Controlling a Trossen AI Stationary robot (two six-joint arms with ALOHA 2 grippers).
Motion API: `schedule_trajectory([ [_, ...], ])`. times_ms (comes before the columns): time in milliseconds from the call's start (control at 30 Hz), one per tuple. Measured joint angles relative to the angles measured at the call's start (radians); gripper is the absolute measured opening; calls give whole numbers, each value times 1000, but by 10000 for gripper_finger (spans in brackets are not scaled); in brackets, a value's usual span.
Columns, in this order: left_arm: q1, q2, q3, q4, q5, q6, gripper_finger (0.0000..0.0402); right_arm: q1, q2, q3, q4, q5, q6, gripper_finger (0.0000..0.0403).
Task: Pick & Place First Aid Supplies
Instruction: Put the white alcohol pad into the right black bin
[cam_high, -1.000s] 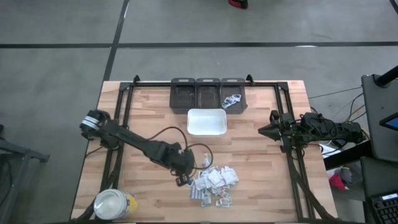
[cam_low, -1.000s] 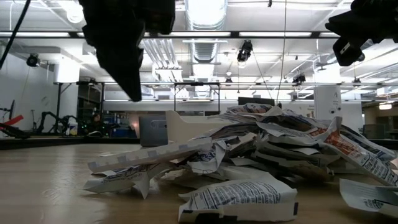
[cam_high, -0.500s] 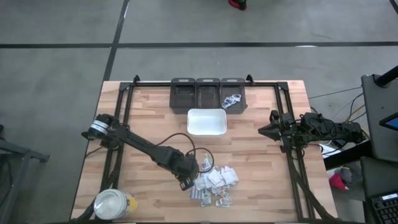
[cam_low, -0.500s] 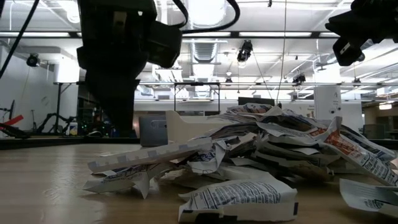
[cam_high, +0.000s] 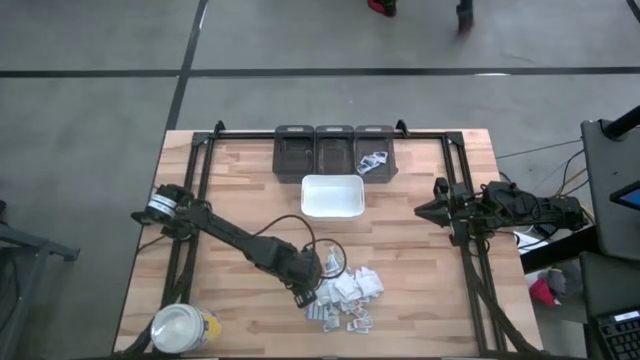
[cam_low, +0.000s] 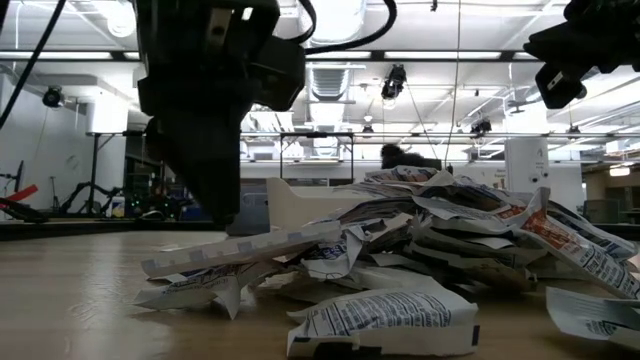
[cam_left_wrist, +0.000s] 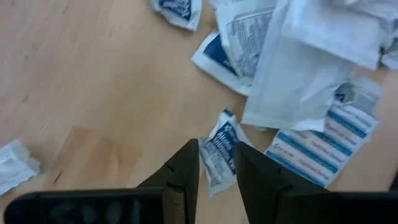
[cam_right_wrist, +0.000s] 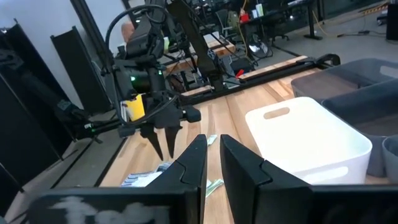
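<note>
The first aid supplies lie in a loose pile of small white packets near the table's front edge, also seen in the low view. My left gripper points steeply down at the pile's left edge, open. Its fingertips stand on either side of a small blue-printed packet lying flat on the wood. My right gripper hangs level at the table's right side, shut, with nothing in it. Its view shows the left gripper farther off. My left gripper comes at the blue-printed packet from above, slanting down, one finger on each side of it. The packet lies flat on the table. Whether the fingers touch it, I cannot tell.
A white tray sits at the table's middle. Behind it stand three dark bins, the right one holding a few packets. A white-lidded yellow jar stands at the front left corner. A dark frame rail runs along each side.
My left gripper has come down from well above the table to just over it. It has also shifted toward the pile on the right and rolled a little about its own axis. Its fingers have kept the same gap. The pile has not moved.
</note>
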Motion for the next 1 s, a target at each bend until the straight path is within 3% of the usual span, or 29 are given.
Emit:
schedule_trajectory([
  [633, -8, 113, 4, 5, -6, -84, 91, 0, 1, 0, 0, 0, -17, 45],
  [900, -8, 108, 4, -1, -31, -89, 14, 0, 1, 0, 0, 0, -18, 45],
  [1000, -8, 109, 3, -1, -40, -94, 6, 0, 1, 0, 0, 0, -18, 44],
])
